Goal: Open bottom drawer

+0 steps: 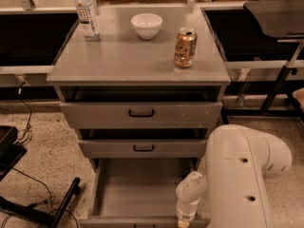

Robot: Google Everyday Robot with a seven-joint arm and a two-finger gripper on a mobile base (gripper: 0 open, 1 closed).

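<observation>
The bottom drawer point(137, 189) of the grey metal cabinet stands pulled out toward me, showing its plain grey inside. Its front panel lies at the lower edge of the view, and its handle is out of sight. My white arm point(237, 175) reaches down at the right of the drawer. The gripper point(183, 220) is at the drawer's front right corner, at the very bottom of the view, mostly cut off.
The middle drawer point(142, 147) and top drawer point(141, 113) are partly open, each with a black handle. On the cabinet top stand a water bottle point(87, 15), a white bowl point(146, 25) and a can point(185, 47). Black cables and a stand point(42, 208) lie on the floor left.
</observation>
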